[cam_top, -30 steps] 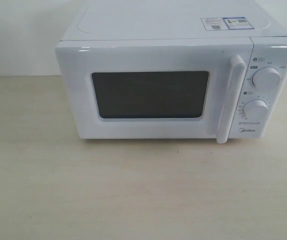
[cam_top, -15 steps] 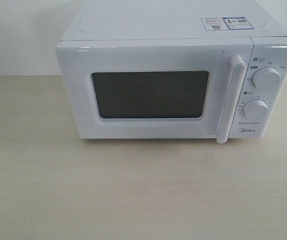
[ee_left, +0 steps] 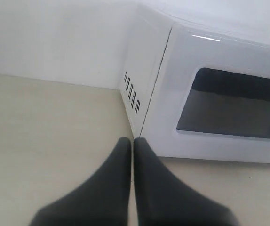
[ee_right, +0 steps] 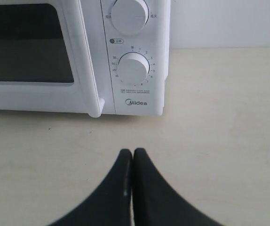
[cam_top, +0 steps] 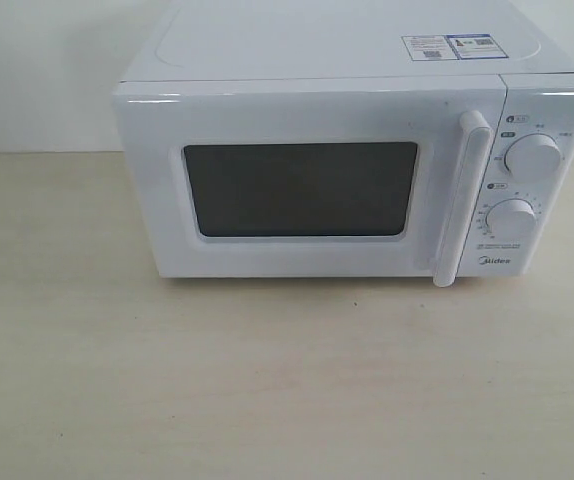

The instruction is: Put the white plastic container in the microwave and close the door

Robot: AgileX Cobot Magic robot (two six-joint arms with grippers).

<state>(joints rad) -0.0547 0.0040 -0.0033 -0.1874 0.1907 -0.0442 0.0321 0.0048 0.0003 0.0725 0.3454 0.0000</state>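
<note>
Cannot place the white plastic container: nowhere on the tabletop (cam_top: 267,380) in any view, and not to be made out through the dark window (cam_top: 300,188) of the door (cam_top: 297,110). Shows the microwave (cam_top: 337,60) standing at the back of the tabletop with the door shut flush, its handle (cam_top: 464,200) just beside the two dials (cam_top: 532,157). Reads, as a judgement, either as finished with the container inside, or as not begun; no telling which from here. If not begun, leaves everything to do: open the door, bring the container, set it inside, shut the door. No arm in the exterior view. From the left wrist: a pressed-together, empty left gripper (ee_left: 132,141) above the tabletop, aimed at the microwave's left front corner and apart from it. From the right wrist: a right gripper (ee_right: 133,151) likewise pressed together on nothing, pointing toward the lower dial, well short of the front.
</note>
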